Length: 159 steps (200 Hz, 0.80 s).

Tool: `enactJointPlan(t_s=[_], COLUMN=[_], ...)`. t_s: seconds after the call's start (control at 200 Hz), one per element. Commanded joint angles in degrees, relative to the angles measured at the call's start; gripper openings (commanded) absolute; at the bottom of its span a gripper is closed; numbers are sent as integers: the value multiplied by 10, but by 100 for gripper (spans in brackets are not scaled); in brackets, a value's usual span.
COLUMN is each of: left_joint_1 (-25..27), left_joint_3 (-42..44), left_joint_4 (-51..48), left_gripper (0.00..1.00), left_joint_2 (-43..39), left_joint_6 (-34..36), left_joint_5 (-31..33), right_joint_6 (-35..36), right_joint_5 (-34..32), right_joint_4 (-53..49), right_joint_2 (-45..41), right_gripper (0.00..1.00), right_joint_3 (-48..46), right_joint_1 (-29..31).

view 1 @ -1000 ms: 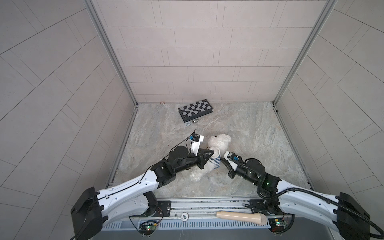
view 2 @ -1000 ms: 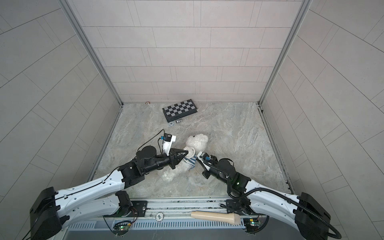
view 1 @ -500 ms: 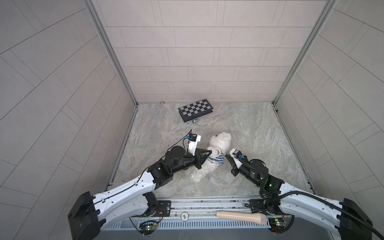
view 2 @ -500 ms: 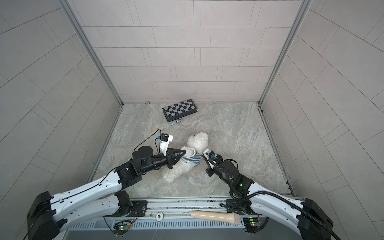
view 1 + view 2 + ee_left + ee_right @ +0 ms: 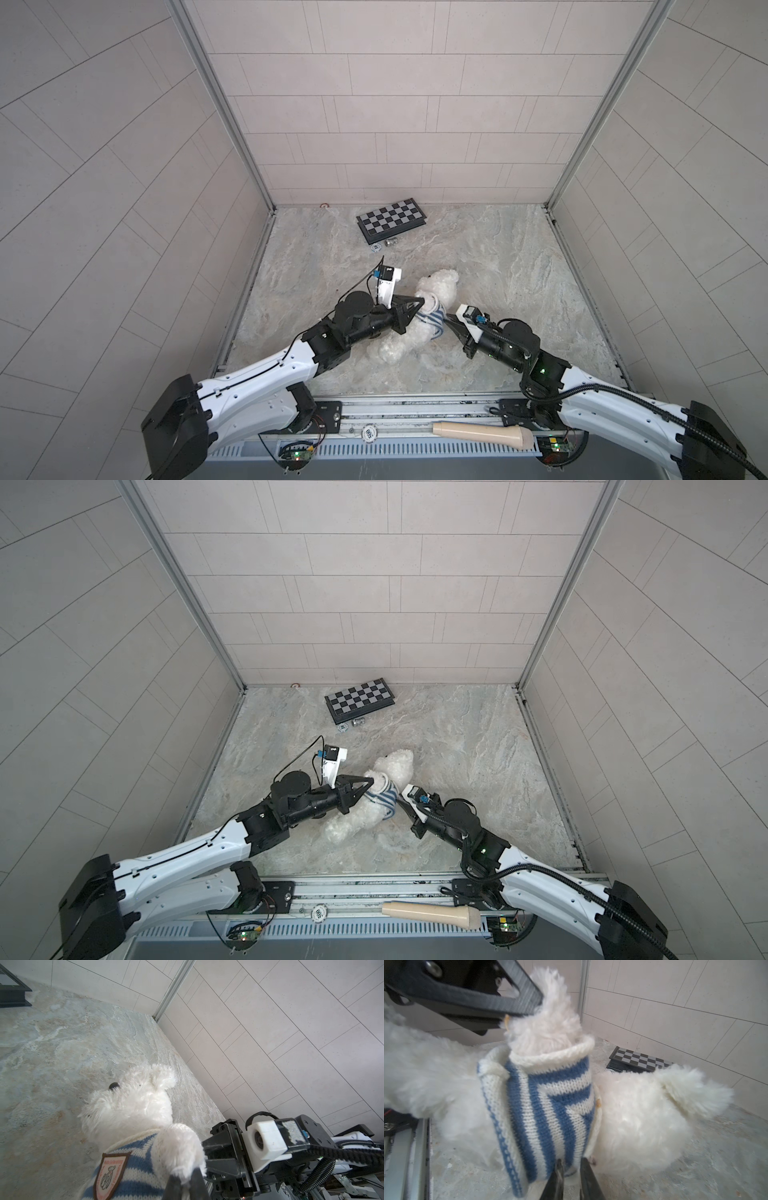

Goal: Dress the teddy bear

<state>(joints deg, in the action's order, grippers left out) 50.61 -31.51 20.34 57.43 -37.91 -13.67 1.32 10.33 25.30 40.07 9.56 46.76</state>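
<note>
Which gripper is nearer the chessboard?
Left. The left gripper holds the bear's arm, on the chessboard side; the right gripper is at the shirt hem, farther from it.

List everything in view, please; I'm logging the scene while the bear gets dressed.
teddy bear: 1, fluffy white, mid-table, lying between the two hands
shirt: 1, blue-and-white striped with a badge, on the bear's torso
chessboard: 1, black and grey, far end of the table
small metal piece: 1, grey, just in front of the chessboard
small flat piece: 1, bluish-white, beside the metal piece
small ring: 1, reddish-white, at the foot of the back wall
handle-like object: 1, beige, on the front rail
table: 1, marbled grey-beige, walled by pale tiles
arms: 2, white and black, reaching from the near edge
wrist cameras: 2, white housings
left hand: black, shut on the bear's paw
right hand: black, at the shirt's hem; grip unclear
</note>
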Motion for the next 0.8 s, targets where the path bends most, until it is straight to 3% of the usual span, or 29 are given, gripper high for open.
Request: enactJointPlan(t_s=[0.0,0.15,0.305,0.531,0.791], left_joint_1=[-6,-6,-6,-6,-6], left_joint_3=[0,-2,-3,-9,-3], left_joint_4=[37,17,25,37,55], left_gripper=[0,0,0,0,0], left_joint_2=[0,1,12,24,25], left_joint_6=[0,9,6,-1,-8], left_joint_5=[9,15,15,9,6], right_joint_6=[16,10,2,7,20], right_joint_5=[35,39,54,58,34], right_joint_4=[-17,-26,-1,46,52], right_joint_2=[-19,-52,-34,52,99], right_gripper=[23,34,36,34,21], right_joint_3=[3,6,18,38,52], right_joint_1=[-1,3,11,26,32])
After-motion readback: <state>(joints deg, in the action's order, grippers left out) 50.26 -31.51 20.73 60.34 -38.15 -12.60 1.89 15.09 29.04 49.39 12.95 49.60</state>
